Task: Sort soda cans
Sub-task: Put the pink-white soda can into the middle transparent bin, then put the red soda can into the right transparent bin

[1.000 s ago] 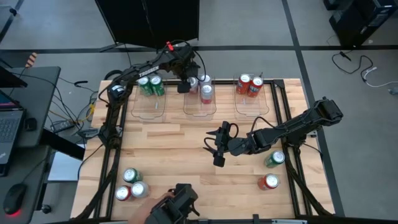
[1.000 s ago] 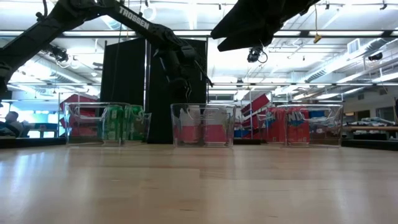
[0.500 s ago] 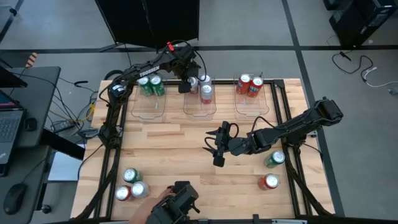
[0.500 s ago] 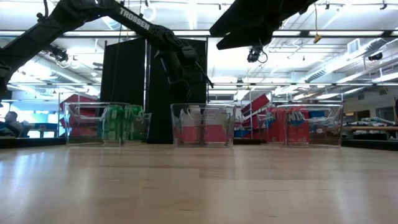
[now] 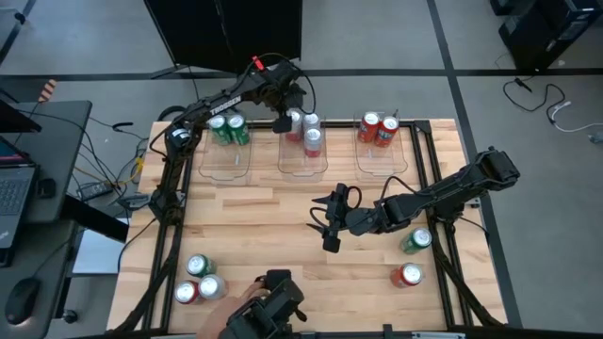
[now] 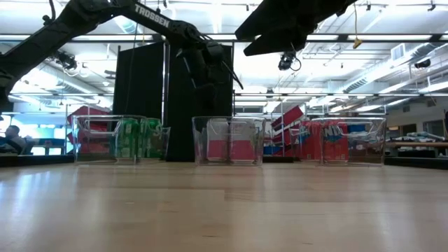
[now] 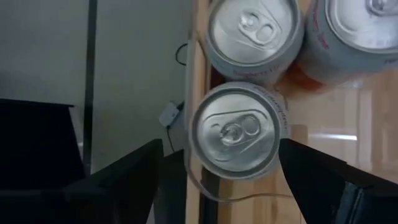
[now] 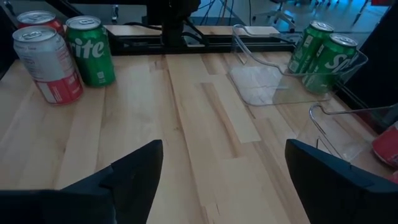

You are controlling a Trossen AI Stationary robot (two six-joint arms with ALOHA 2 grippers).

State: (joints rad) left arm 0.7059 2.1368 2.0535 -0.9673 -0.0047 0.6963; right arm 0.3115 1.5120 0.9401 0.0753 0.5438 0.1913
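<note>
Three clear bins sit along the far edge, one colour each: green cans [image 5: 229,130] in the left bin [image 5: 223,160], silver-white cans [image 5: 306,130] in the middle bin [image 5: 302,162], red cans [image 5: 378,128] in the right bin [image 5: 382,158]. That layout is the sort itself.

Left gripper [image 5: 281,121] hangs just above the middle bin's far left corner, jaws spread, holding nothing. In its wrist view one silver-white can [image 7: 235,131] stands directly below between the fingers, clear of both. Looks like a can just set down, though that's a guess.

Right gripper [image 5: 330,224] hovers over bare table mid-board, jaws wide, empty. Probably parked there to stay out of the left arm's way.

Unsorted: a mixed cluster of three cans [image 5: 199,280] at the near left corner, plus a green can [image 5: 415,241] and a red can [image 5: 407,275] near right.

Every can is upright, long axis vertical, tab end up. Labels in the far bins are hard to read from the low view, so can't say which way they face.
</note>
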